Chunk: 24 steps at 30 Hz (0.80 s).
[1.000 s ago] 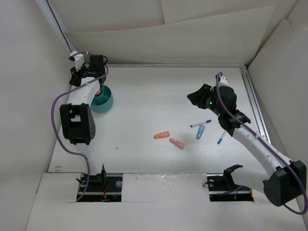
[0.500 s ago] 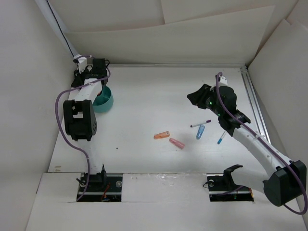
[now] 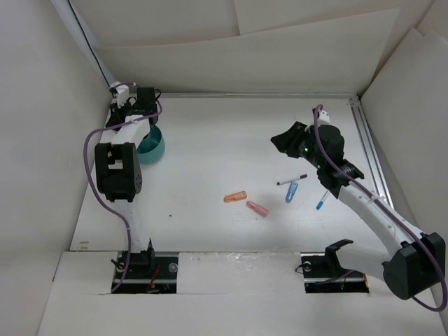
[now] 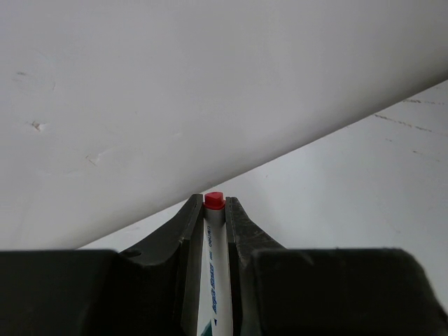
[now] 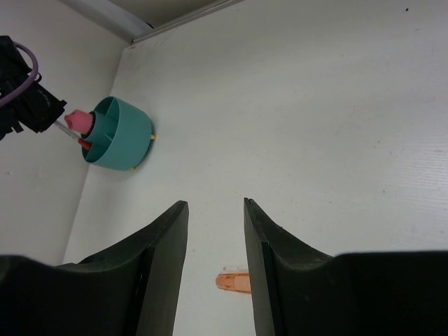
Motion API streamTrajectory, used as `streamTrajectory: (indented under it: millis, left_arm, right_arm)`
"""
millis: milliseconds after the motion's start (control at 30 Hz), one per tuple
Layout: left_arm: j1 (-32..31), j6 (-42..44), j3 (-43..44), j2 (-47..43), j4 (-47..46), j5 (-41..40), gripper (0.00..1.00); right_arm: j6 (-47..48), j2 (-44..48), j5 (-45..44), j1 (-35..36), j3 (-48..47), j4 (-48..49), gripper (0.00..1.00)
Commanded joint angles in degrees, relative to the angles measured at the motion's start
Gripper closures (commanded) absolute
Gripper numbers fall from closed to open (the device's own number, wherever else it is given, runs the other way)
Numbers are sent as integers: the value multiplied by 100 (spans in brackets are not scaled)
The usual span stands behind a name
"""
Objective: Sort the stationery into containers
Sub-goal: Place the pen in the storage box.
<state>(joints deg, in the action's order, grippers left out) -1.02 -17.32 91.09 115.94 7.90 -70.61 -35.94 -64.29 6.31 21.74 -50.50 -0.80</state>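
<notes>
Left arm during delivery. Over the last second the left arm's elbow has drawn back toward the rear corner and its wrist has tipped more steeply over the teal cup (image 5: pixel 126 143). The right arm and the loose items have not shifted.

The left tool (image 4: pixel 214 207) is clamped on the white pen (image 4: pixel 213 280), whose red cap juts just past the fingertips. In the right wrist view that cap sits low at the cup's rim beside a pink stub (image 5: pixel 79 120) already standing in a compartment. Whether the cap has entered a compartment cannot be told.

The right tool (image 5: pixel 214 210) hangs with its jaws apart, holding nothing.

An orange piece (image 3: pixel 235 197), pink piece (image 3: pixel 257 208), light-blue piece (image 3: pixel 291 191), purple-tipped pen (image 3: pixel 291 180) and blue pen (image 3: pixel 321 201) lie on the counter (image 3: pixel 210 140), well apart from the cup. The release appears imminent, and five items are unsorted.
</notes>
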Motion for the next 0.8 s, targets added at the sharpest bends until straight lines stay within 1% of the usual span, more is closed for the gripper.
streamTrajectory:
  millis: [0,133,200,433,533,633,667,733,767]
  left_arm:
    - [14,62,128,-45,-131,-155,100]
    - [14,10,128,-45,-131,-155,97]
    - [14,10,23,-115,-131,-155,91]
    - [14,-95,-161,-370,-131,29,80]
    - [14,-96,-214,-432,-131,30,79]
    - [14,-96,-214,-493,-131,30,74]
    - [14,-183,-214,-493,-35,30,74]
    - [14,-298,-144,-624,97,109,71]
    - [14,-298,-144,-686,98,239,71]
  right_arm:
    - [44,-22,73,-29,14,361,56]
    - [44,-74,73,-29,14,361,56]
    - [44,-75,125,-29,14,361,56]
    - [44,-75,125,-29,14,414,56]
    - [44,-75,125,-29,14,414,56]
    - [44,-75,125,-29,14,414,56]
    - [44,-75,125,-29,14,414,56]
    - [44,-75,125,-29,14,414,56]
    - [44,-75,125,-29,14,414,56]
